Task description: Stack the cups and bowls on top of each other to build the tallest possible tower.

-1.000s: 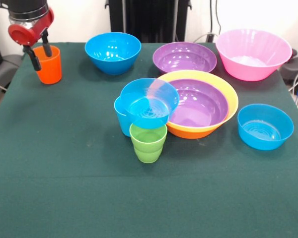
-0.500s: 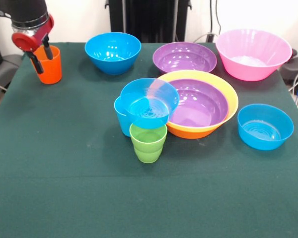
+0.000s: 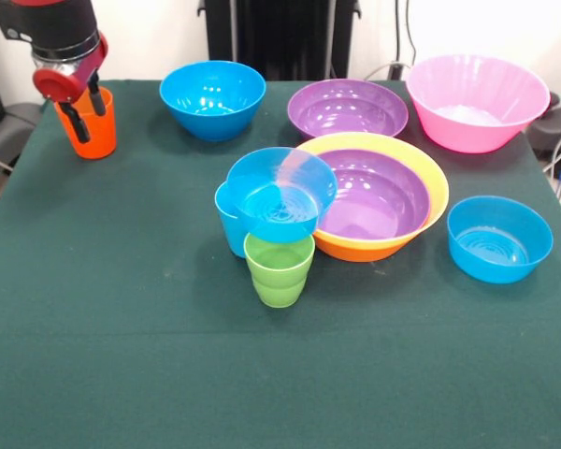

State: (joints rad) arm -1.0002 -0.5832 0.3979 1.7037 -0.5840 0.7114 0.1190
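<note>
The pincer [image 3: 85, 112] is spread wide over the orange cup [image 3: 93, 126] at the far corner of the green table [image 3: 122, 365], with one finger in front of the cup's wall and one near its rim. It holds nothing yet. To do well, it should go lower, squeeze one wall tight, then lift straight up. Compared with a moment ago, it has slid sideways, closer over the cup

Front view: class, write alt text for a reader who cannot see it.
The gripper hangs open over the orange cup at a green table's corner. Mid-table, a small blue bowl rests on a light blue cup and a green cup, beside a purple bowl nested in an orange-yellow bowl.
</note>
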